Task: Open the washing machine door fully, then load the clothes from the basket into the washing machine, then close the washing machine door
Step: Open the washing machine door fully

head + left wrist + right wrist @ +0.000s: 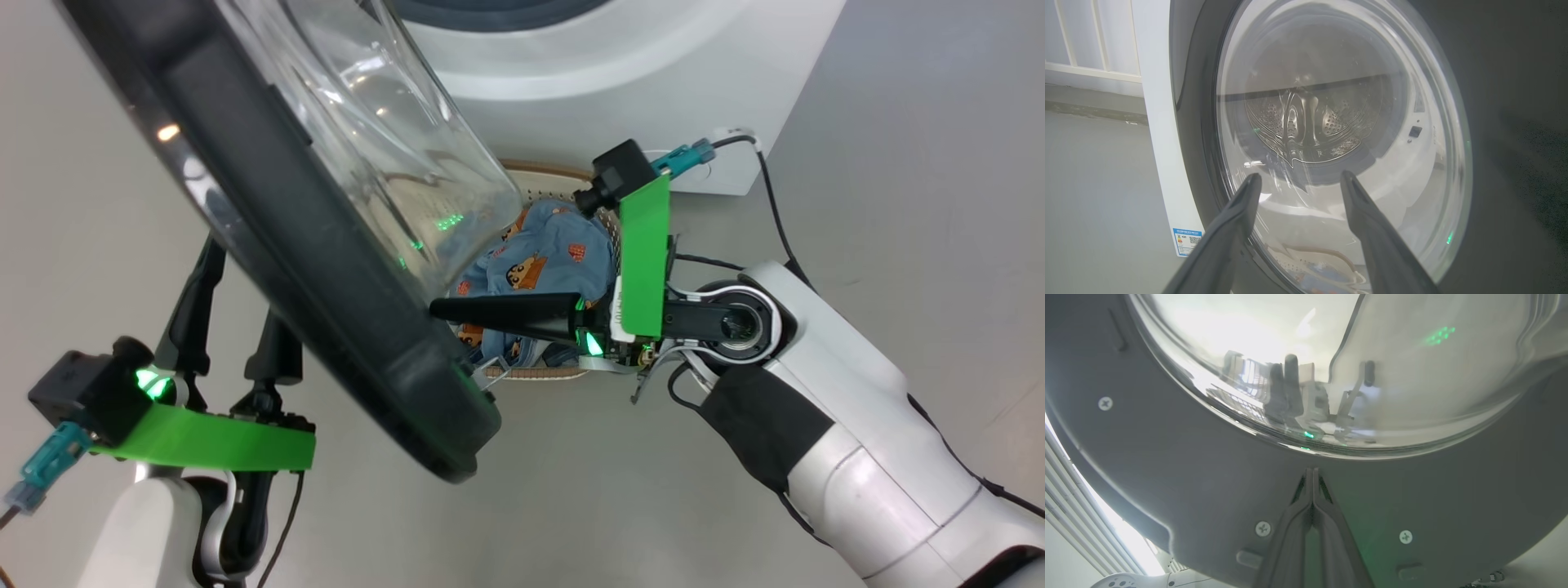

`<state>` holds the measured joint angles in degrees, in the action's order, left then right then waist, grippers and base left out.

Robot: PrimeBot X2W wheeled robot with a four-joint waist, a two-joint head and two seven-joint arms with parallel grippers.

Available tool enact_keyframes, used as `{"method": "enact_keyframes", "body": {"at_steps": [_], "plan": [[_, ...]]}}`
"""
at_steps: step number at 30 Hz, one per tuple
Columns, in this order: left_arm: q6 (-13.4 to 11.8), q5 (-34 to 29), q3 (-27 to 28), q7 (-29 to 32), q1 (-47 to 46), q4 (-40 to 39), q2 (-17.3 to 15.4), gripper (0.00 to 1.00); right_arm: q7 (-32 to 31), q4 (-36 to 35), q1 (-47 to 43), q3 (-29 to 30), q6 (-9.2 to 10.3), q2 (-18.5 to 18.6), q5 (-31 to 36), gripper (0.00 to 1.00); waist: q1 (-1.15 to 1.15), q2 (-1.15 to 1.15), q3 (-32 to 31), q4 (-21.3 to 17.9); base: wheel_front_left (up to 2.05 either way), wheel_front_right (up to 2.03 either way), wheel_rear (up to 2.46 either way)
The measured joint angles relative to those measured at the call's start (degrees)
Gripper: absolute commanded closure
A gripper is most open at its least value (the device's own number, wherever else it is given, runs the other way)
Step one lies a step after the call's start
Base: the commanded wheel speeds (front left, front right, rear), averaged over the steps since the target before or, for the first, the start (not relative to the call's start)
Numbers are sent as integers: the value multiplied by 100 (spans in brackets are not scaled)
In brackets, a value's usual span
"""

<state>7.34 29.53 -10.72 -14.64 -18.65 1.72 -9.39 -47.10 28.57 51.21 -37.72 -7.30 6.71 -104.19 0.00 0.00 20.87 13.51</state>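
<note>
The right end effector (435, 309), pinched shut and empty, has its tips against the inner rim of the washing machine door (245, 163), the left end effector (1300, 177) is spread wide and empty outside it, and the clothes (555, 245) sit in the basket (543, 170) below, so one slip off that slick rim could let the door swing back.

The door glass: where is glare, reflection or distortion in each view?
Head view: white glare streaks and green dots on the washing machine door; left wrist view: the drum looks warped through the bowl; right wrist view: washed-out brightness at top, bent reflections lower.
</note>
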Motion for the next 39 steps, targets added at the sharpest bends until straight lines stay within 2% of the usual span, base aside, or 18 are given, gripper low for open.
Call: {"method": "enact_keyframes", "body": {"at_steps": [22,26,33,34,35,39], "plan": [[0,-118,125,0,542,167,-53,0,1626,-1505,-1277,-245,0,1213,-1166,100,0,0,-818,-274,0,0,0],[0,-157,204,0,740,178,-55,0,1969,-1790,-1606,-229,0,1339,-1363,100,0,0,-981,-358,0,0,0],[-1,-177,341,0,982,169,-86,0,2588,-2145,-2092,-3,0,1349,-1410,100,0,0,-1162,-634,0,0,0],[-1,-205,353,0,1002,165,-91,0,2719,-2149,-2138,44,0,1338,-1359,72,0,0,-1179,-678,0,0,0],[0,-226,365,0,1026,166,-97,0,2840,-2149,-2180,101,0,1330,-1296,0,0,0,-1195,-722,0,0,0],[-1,-260,363,0,1038,164,-100,0,3119,-2147,-2230,185,0,1311,-1002,0,0,0,-1251,-859,0,0,0]]}}
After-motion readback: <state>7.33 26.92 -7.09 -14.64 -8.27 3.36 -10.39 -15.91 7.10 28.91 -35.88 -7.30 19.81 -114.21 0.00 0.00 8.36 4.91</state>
